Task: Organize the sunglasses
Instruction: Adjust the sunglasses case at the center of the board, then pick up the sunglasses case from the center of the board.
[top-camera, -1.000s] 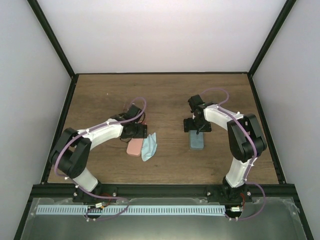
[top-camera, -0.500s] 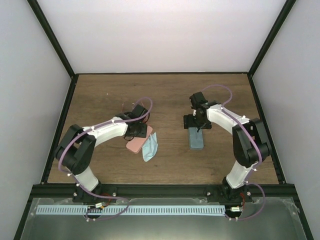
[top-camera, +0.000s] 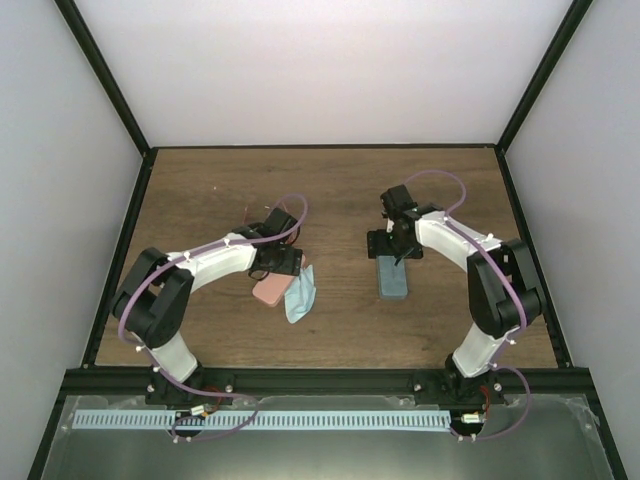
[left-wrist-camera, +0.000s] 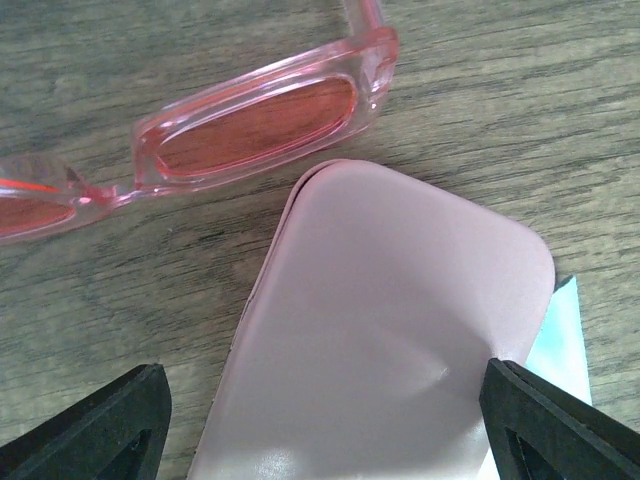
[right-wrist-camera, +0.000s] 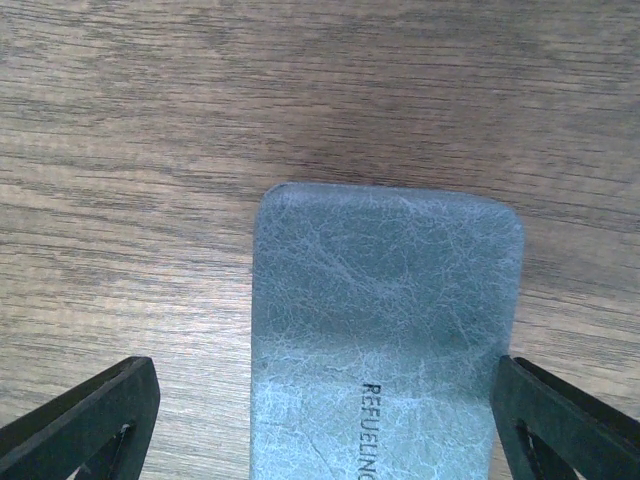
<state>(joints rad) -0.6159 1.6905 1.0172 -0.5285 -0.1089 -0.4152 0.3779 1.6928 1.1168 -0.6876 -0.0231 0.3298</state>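
The reddish-pink sunglasses (left-wrist-camera: 260, 125) lie on the wooden table just beyond the far end of the pink case (left-wrist-camera: 400, 330). In the top view they are hidden under the left wrist. My left gripper (left-wrist-camera: 330, 430) is open, low over the pink case (top-camera: 268, 291), with one finger on each side of it. My right gripper (right-wrist-camera: 320, 420) is open, low over the grey-blue case (right-wrist-camera: 385, 320), which it straddles at its far end (top-camera: 393, 281).
A light blue cloth (top-camera: 299, 295) lies against the right side of the pink case, and its corner shows in the left wrist view (left-wrist-camera: 562, 340). Black frame posts and white walls border the brown table (top-camera: 330, 185).
My left gripper has moved a little right, over the pink case. My right arm has shifted slightly, and its gripper stays over the grey-blue case.
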